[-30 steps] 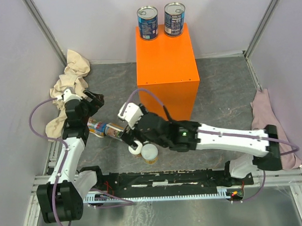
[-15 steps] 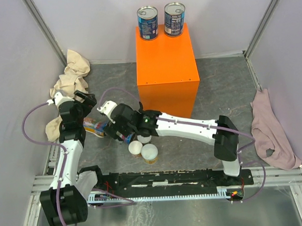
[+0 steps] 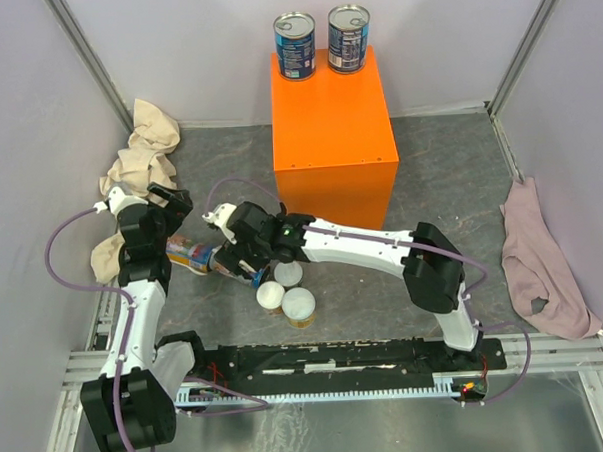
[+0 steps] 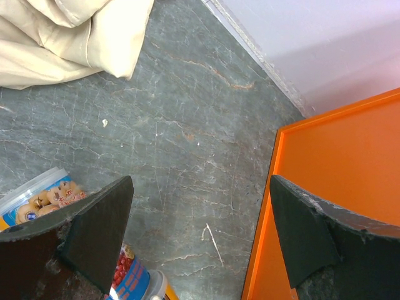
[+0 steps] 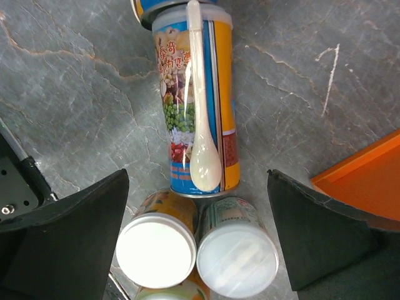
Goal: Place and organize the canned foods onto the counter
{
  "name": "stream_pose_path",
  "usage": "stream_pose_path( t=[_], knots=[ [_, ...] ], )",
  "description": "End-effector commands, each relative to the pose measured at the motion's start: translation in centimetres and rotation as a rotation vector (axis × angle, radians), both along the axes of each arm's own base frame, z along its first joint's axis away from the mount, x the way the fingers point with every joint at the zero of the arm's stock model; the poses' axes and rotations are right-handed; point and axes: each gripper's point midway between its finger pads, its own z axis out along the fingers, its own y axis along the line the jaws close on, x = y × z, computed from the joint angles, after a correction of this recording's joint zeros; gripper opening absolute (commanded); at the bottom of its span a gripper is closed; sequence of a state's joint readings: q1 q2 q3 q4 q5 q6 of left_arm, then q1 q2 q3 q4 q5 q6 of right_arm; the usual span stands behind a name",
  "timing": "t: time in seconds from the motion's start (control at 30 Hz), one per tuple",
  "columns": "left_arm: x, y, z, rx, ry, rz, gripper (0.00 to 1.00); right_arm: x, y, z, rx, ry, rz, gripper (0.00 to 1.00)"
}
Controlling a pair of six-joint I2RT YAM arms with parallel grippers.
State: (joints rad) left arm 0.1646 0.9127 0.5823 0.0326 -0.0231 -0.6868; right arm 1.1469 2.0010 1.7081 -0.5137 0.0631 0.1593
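The counter point(image 3: 332, 115) is a tall orange box with two blue-labelled tins point(image 3: 295, 46) point(image 3: 348, 39) on its top at the back. On the floor, two colourful cans point(image 3: 195, 256) lie end to end, and three white-lidded cans point(image 3: 287, 292) stand beside them. My right gripper point(image 3: 245, 263) is open and empty. In the right wrist view it point(image 5: 199, 231) hovers over the lying can point(image 5: 197, 112), which has a white spoon, and two upright cans point(image 5: 156, 250) point(image 5: 237, 253). My left gripper point(image 3: 172, 204) is open and empty above the floor point(image 4: 200, 234), with the lying cans point(image 4: 37, 197) to its right.
A beige cloth point(image 3: 139, 163) lies at the back left and a pink cloth point(image 3: 538, 266) at the right wall. The black rail point(image 3: 337, 360) runs along the near edge. The counter's side point(image 4: 337, 162) is close to the right of my left gripper.
My right gripper has come down and slightly left, still over the lying can and the upright cans. My left gripper has shifted a little to the left.
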Motion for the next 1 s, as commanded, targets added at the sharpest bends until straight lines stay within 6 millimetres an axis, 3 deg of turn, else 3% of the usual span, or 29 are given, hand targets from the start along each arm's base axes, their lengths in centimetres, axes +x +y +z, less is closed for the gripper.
stream_pose_path(
  t=[0.0, 0.4, 0.57, 0.97],
  knots=[
    [0.4, 0.0, 1.2, -0.022, -0.053, 0.003, 0.96, -0.2, 1.2, -1.3, 0.021, 0.021, 0.046, 0.99],
    [0.4, 0.0, 1.2, -0.036, -0.061, -0.001, 0.96, -0.2, 0.5, -6.4, -0.034, 0.089, 0.041, 0.99],
    [0.5, 0.0, 1.1, -0.045, -0.064, -0.005, 0.96, 0.4, 1.0, -6.3, -0.05, 0.066, 0.055, 0.99],
    [0.6, 0.2, 0.9, -0.056, -0.065, -0.005, 0.96, 2.5, 4.3, -5.6, -0.054, 0.027, 0.091, 0.99]
  ],
)
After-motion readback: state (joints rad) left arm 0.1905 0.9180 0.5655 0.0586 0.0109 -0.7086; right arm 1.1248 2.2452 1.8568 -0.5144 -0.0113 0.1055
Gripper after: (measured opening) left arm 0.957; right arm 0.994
